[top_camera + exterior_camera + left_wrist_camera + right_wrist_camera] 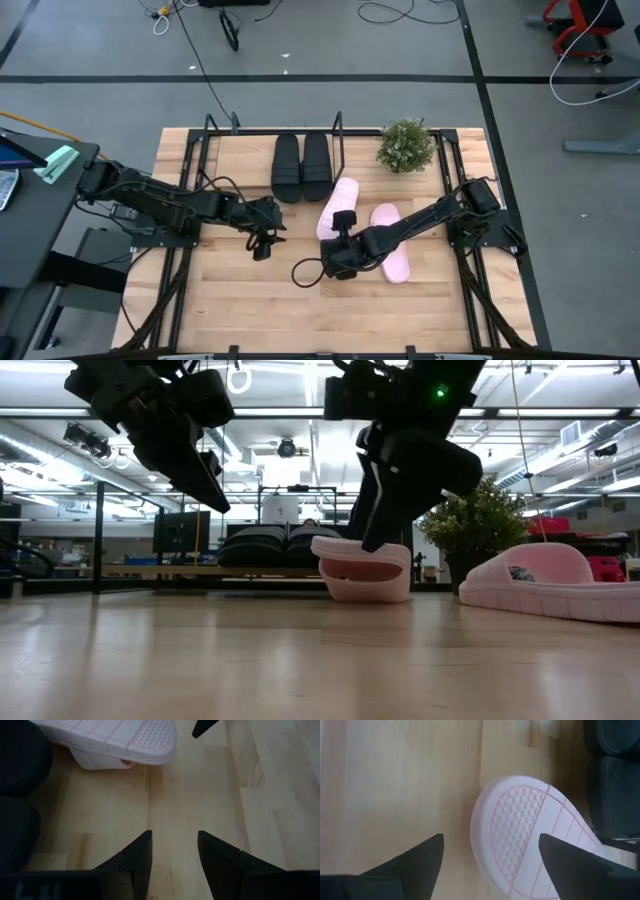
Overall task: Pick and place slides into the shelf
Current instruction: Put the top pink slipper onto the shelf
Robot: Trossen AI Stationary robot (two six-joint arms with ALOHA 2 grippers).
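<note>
From above, the pale wooden table [250,300] carries a low rack of thin black metal bars [338,135] along its far edge, and two black ribbed slip-on sandals [301,166] sit side by side inside it, with a small green potted plant [406,146] just to their right. One pale pink slide [337,208] lies tilted on the table with its far end just beside the black pair, and a second pink slide [392,255] lies flat to its right. The right gripper [341,225] hangs over the near end of the tilted pink slide; the left gripper [264,243] is over bare wood to the left, well apart from the sandals. At table height, the tilted pink slide [362,568] rests upside down, its opening facing the camera, with a dark finger of the right arm touching its upper edge, and the other slide [555,582] sits upright at right. The left wrist camera shows its fingers [134,860] partly apart over bare boards, gripping nothing. The right wrist camera shows the dotted pink sole [530,825] between widely spread fingers [417,857], not clamped.
</note>
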